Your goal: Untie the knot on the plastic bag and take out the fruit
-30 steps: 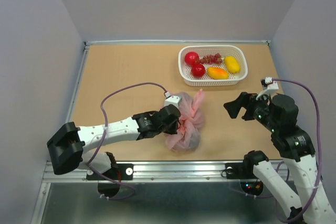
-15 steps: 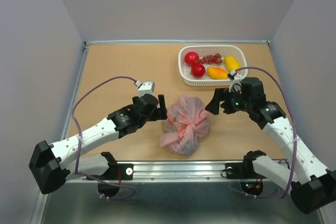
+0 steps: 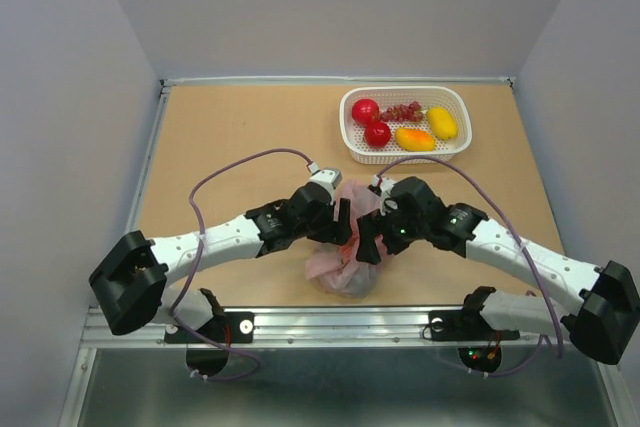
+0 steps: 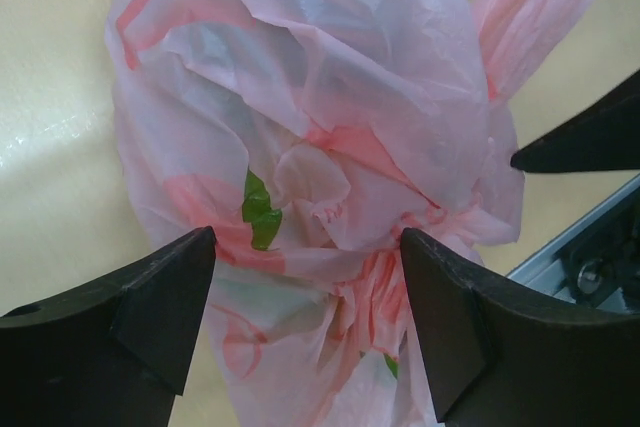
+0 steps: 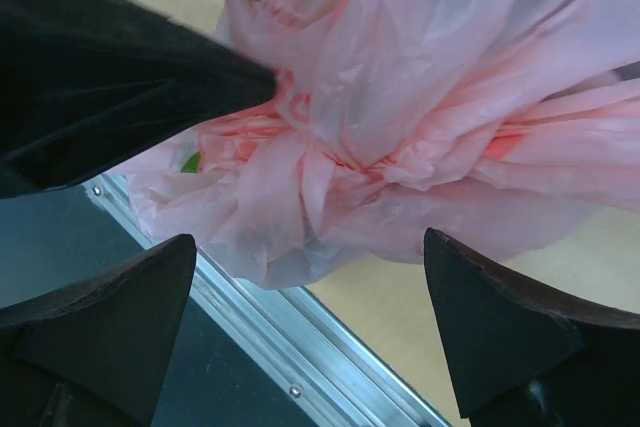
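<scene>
While both my arms reach in over the table [image 3: 230,137], the bag [image 3: 345,265] lies crumpled near the front edge, just behind the metal rail [image 3: 330,319], and my two pincers meet above it.

My left pincer [image 3: 342,222] is spread wide and grips nothing. Seen from its own wrist, its two dark fingers [image 4: 160,297] stand on either side of the bunched pink film, with the twisted knot [image 4: 400,237] lying between them and still tied. Whether the tips press the film there I cannot tell.

My right pincer [image 3: 366,242] is likewise wide apart and has hold of nothing. From its wrist camera the gathered folds of the knot hang in the gap between its fingers [image 5: 100,317], over the rail. One finger of the left pincer comes in from the upper left of that view, and its tip touches the film.

Whatever fruit is inside the bag stays hidden by the crinkled plastic. Only two small green scraps show at the folds, and I cannot tell what they are.

Just behind the bag, toward the far right of the table, sits a white basket [image 3: 404,90]. It holds two red fruits [image 3: 365,110], a bunch of grapes [image 3: 402,110], an orange piece [image 3: 414,138] and a yellow piece [image 3: 442,122].
</scene>
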Tool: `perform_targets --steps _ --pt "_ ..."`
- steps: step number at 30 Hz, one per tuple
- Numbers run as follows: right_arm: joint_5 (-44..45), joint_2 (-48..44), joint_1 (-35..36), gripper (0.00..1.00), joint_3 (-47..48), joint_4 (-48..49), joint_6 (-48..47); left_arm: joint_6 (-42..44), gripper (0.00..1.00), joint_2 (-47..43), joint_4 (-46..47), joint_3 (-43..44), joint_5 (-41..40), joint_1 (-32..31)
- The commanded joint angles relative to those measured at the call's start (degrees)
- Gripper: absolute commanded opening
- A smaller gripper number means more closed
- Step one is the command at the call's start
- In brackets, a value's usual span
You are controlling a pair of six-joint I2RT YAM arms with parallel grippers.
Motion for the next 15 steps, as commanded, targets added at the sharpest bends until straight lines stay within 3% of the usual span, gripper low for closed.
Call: perform_targets --steps 1,4,5,8,9,10,13,14,15 --pt "5.21 1.65 4.47 1.0 -0.02 4.67 3.21 3.25 0.81 2.62 3.86 0.77 -0.15 0.01" --pt "6.98 4.03 6.59 0.99 0.77 6.26 4.44 2.63 0.65 4.2 3.86 1.13 -0.25 0.09" --pt "8.89 5.77 6.94 0.98 0.95 7.31 4.79 2.29 0.48 4.38 5.51 0.95 -0.59 0.01" --pt "12.67 9.81 7.65 0.93 1.3 8.72 4.62 1.93 0.26 4.73 6.4 0.86 -1.56 0.01" --pt "13.56 10.88 7.73 0.91 1.56 8.9 4.79 1.67 0.04 5.08 6.49 1.04 -1.74 0.01" --pt "14.35 12.71 7.65 0.83 2.87 8.81 4.88 1.06 0.0 5.17 6.23 1.12 -2.18 0.09" --pt "15.32 13.44 7.74 0.61 4.02 9.07 4.79 -0.97 0.0 4.56 5.7 0.6 -4.54 1.14" --pt "17.68 13.17 7.74 0.39 3.94 9.16 4.36 -1.41 0.0 4.03 5.7 -0.53 -5.08 2.02" --pt "19.27 12.82 7.65 0.29 3.85 9.16 4.09 -1.84 0.0 3.77 5.62 -1.15 -5.34 3.07"
